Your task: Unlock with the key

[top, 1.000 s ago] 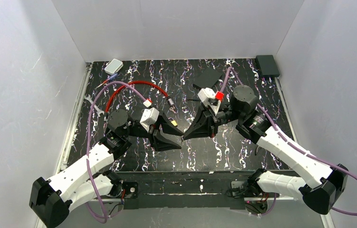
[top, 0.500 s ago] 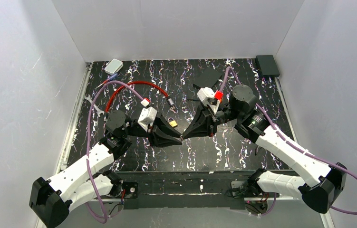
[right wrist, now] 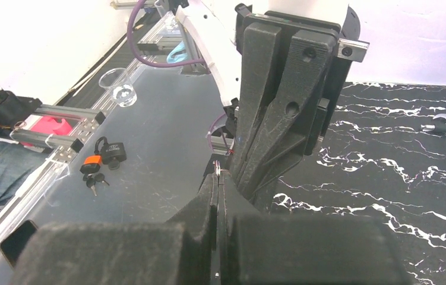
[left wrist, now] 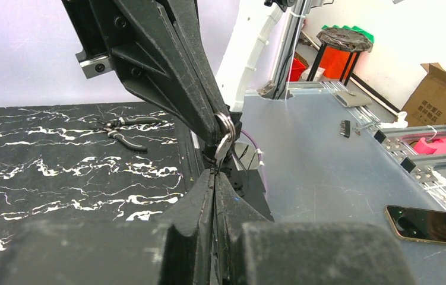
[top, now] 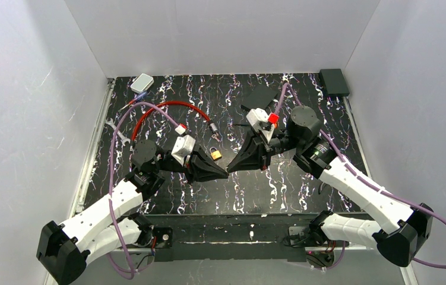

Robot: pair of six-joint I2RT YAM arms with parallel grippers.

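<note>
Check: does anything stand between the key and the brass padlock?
Nothing visible does. The key sits in the shut right gripper, tip to tip with the left gripper; the padlock lies on the table, well below them.

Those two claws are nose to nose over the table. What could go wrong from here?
The tiny silvery metal key bunch is pinched only at the very tips of the right claw, so it could slip and drop. The left claw meets it tip to tip; a slightly misjudged move might knock the keys loose. The small brass padlock lies on the table well below the left claw, out of its reach for now.
</note>
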